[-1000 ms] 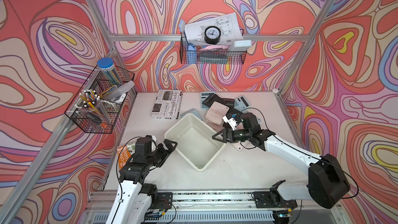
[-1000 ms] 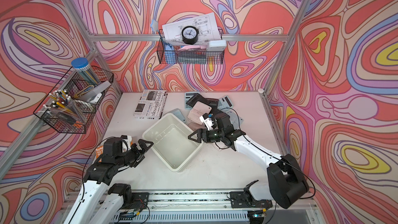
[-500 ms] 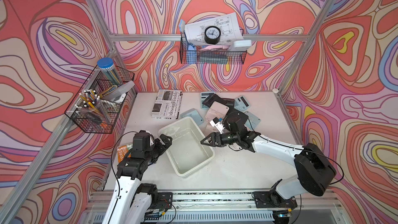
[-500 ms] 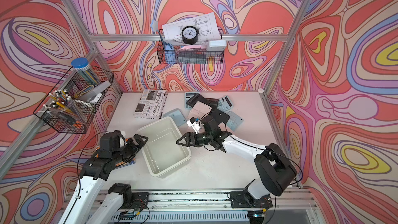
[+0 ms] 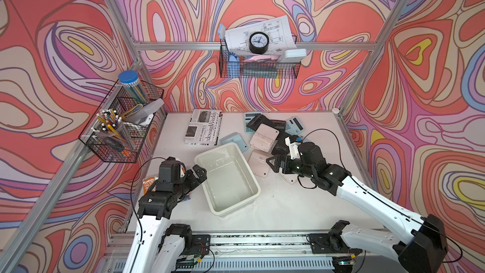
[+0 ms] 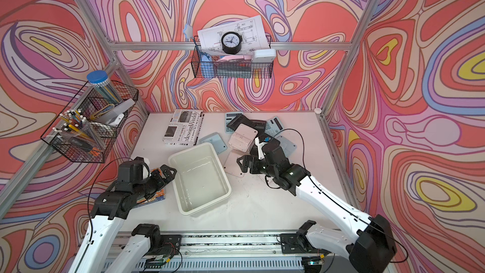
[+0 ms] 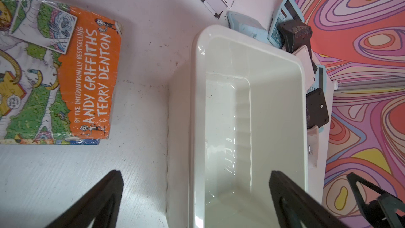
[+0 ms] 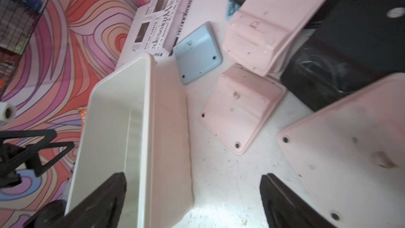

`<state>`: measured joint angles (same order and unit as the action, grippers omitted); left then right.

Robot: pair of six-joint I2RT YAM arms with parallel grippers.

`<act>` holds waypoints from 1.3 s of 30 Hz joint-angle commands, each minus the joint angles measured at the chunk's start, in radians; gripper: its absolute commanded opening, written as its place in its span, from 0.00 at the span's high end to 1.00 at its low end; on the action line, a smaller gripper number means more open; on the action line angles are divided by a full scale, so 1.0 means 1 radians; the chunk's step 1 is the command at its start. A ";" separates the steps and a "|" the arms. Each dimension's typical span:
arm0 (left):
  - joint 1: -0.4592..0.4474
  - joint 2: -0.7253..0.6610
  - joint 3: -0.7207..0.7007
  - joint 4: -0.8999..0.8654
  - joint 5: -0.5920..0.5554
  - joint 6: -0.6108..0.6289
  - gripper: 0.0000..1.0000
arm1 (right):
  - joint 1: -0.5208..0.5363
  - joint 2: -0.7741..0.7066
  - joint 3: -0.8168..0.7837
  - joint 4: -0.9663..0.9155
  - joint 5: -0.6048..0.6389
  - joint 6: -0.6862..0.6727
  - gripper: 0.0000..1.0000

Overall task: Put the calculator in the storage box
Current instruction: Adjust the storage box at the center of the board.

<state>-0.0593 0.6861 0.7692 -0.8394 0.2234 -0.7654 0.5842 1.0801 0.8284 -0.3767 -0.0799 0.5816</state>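
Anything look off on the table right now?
Yes: the calculators lie in a jumbled heap at the far right of the table, overlapping, several face down. The storage box sits skewed to the table edges, empty. Nothing looks spilled or broken.

White table point(image 5: 288, 211): storage box point(image 5: 225, 179), calculator pile point(image 5: 263, 136), newspaper point(image 5: 203, 127), orange book point(image 7: 65, 73).

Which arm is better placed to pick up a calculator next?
Right: the right gripper, open, hovers beside the face-down pink calculator; the left gripper sits across the storage box from it.
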 commanded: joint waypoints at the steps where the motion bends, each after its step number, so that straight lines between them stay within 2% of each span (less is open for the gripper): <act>1: 0.004 0.043 0.009 -0.012 0.045 0.054 0.01 | -0.096 -0.052 -0.080 -0.081 0.106 0.024 0.03; 7: 0.000 0.100 -0.018 0.045 0.109 0.066 0.01 | -0.352 -0.099 -0.189 -0.028 -0.075 0.024 0.04; 12: -0.032 0.130 -0.025 0.090 0.139 0.051 0.01 | -0.466 -0.035 -0.251 0.071 -0.215 0.037 0.04; 19: -0.119 0.160 -0.057 0.173 0.132 -0.005 0.01 | -0.500 0.096 -0.323 0.262 -0.336 0.079 0.04; 26: -0.193 0.221 -0.051 0.232 0.123 -0.026 0.01 | -0.503 0.190 -0.363 0.402 -0.395 0.101 0.06; 35: -0.200 0.230 -0.061 0.285 0.134 -0.033 0.01 | -0.503 0.269 -0.429 0.580 -0.469 0.138 0.15; 39: -0.200 0.217 -0.009 0.197 0.046 0.004 0.02 | -0.503 0.278 -0.448 0.628 -0.480 0.147 0.17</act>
<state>-0.2550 0.9131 0.7166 -0.5987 0.3313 -0.7921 0.0860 1.3518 0.3969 0.1680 -0.5316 0.7143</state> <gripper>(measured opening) 0.985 0.833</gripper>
